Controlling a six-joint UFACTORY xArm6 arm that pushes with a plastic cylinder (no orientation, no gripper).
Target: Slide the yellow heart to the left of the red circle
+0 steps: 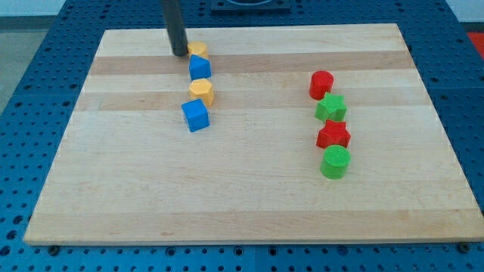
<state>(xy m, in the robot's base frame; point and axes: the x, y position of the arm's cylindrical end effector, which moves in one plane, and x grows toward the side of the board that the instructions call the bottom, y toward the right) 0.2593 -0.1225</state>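
Note:
My tip [180,54] rests on the board near the view's top, touching or almost touching the left side of a yellow block [199,50], probably the heart; its shape is partly hidden. Just below that block is a blue block [200,68], then a yellow hexagon-like block [201,91], then a blue cube [195,115], all in one column. The red circle [321,84] stands far to the view's right and heads a second column.
Below the red circle come a green star [330,108], a red star [333,135] and a green circle [335,162], close together. The wooden board [113,189] lies on a blue perforated table; its top edge is just above my tip.

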